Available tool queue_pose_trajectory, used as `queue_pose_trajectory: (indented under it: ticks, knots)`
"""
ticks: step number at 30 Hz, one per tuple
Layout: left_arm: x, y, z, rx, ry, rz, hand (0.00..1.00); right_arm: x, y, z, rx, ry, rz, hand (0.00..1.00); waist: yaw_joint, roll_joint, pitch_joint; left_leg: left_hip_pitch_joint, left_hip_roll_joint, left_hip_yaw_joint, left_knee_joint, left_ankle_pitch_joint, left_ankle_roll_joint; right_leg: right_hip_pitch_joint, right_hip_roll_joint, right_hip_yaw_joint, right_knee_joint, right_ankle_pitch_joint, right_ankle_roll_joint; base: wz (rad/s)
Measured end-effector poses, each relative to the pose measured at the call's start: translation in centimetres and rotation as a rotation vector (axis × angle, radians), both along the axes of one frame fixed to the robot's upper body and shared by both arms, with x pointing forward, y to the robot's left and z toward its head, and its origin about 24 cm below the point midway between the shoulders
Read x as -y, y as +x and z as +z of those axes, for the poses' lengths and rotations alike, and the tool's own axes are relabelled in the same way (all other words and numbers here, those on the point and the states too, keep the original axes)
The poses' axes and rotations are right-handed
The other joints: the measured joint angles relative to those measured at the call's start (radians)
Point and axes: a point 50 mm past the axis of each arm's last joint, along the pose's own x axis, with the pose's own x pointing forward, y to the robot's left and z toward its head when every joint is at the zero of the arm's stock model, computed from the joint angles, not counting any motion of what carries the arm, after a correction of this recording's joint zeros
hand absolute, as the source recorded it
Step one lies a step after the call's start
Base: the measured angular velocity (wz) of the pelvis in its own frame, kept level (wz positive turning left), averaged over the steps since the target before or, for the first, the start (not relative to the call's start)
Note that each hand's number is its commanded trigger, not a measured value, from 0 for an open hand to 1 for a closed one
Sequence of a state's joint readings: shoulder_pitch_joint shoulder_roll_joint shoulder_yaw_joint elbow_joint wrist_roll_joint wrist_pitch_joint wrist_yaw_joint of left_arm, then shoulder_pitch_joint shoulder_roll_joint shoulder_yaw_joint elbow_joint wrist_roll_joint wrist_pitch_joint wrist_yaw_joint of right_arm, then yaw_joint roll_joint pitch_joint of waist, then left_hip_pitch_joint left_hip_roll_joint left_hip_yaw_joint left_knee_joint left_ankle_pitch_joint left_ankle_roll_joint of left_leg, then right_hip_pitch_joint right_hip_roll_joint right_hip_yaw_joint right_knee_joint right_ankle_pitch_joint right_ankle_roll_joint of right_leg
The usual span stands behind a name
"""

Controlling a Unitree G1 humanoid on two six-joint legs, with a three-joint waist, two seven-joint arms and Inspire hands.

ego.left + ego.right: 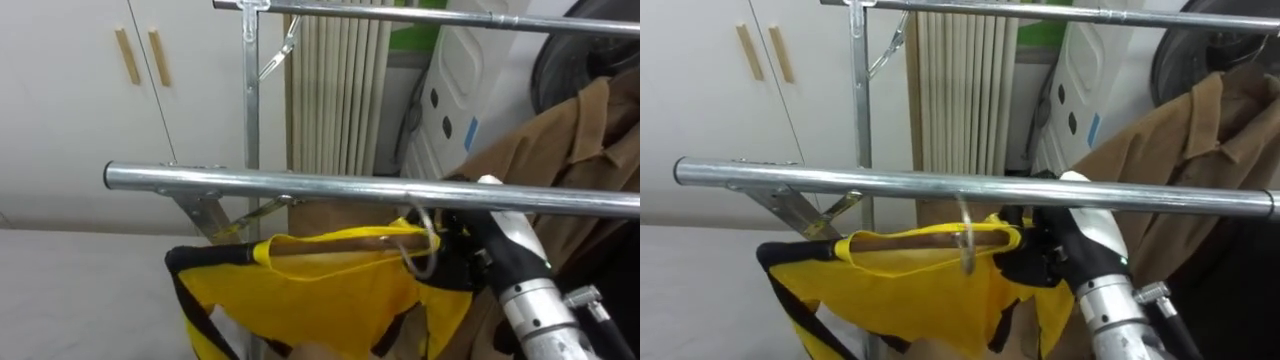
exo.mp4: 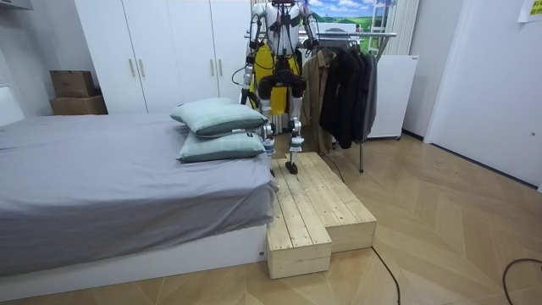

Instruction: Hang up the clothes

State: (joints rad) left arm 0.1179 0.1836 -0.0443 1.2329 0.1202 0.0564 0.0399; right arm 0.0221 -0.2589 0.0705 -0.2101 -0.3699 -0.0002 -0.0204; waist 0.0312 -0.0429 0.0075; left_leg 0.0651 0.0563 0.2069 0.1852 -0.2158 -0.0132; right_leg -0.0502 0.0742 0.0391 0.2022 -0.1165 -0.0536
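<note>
**Q:** What does the garment look like, and where is it?

**A:** It is a bright yellow garment (image 1: 930,290) with black trim along its edges. It is draped over a wooden hanger (image 1: 910,240) whose bar shows through the neck opening. The hanger has a thin metal hook (image 1: 966,235). The garment hangs just beneath the front rail (image 1: 840,180) of a metal clothes rack, a shiny tube that crosses the eye views from side to side. The hook's top reaches up to the underside of that rail, but I cannot tell whether it is over it.

**Q:** And the hand?

**A:** The right hand (image 1: 1045,255) comes in from the lower right on a white and silver forearm that angles up toward the rail. Its dark fingers are curled around the hanger's right end, with yellow cloth bunched against them — a firm hold, just below the tube. I cannot make out the left hand.

**Q:** What else is around?

**A:** A 2nd rail (image 1: 1040,12) runs higher and further back. A brown coat (image 1: 1180,140) hangs to the right, and white wardrobe doors (image 1: 720,100) stand to the left.

**Q:** Where does the robot stand?

**A:** In the room view it is upright on a low wooden platform (image 2: 313,203) beside a grey bed (image 2: 110,169) — facing the rack, where dark clothes (image 2: 347,85) already hang.
</note>
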Motion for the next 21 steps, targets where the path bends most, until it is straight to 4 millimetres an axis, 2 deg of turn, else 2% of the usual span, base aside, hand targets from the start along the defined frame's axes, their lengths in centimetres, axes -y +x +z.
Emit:
queue_pose_trajectory:
  ticks: [7,21]
  knots:
    - [-0.7,0.0,0.2,0.011,0.012,-0.006,0.0,0.9,0.1,0.0,-0.018,0.096,-0.008,1.0,0.001,-0.022,0.0021,0.0,0.0,0.0,0.001,0.0,0.0,-0.003,0.0,-0.001,0.0,0.0,0.0,0.0]
    - [-0.8,0.0,0.3,0.018,0.007,-0.018,0.0,1.6,0.7,-0.8,-0.082,0.137,0.006,1.0,0.003,-0.024,0.0026,-0.001,0.0,-0.003,0.001,0.0,0.0,-0.002,-0.001,-0.007,0.001,0.001,-0.001,0.0]
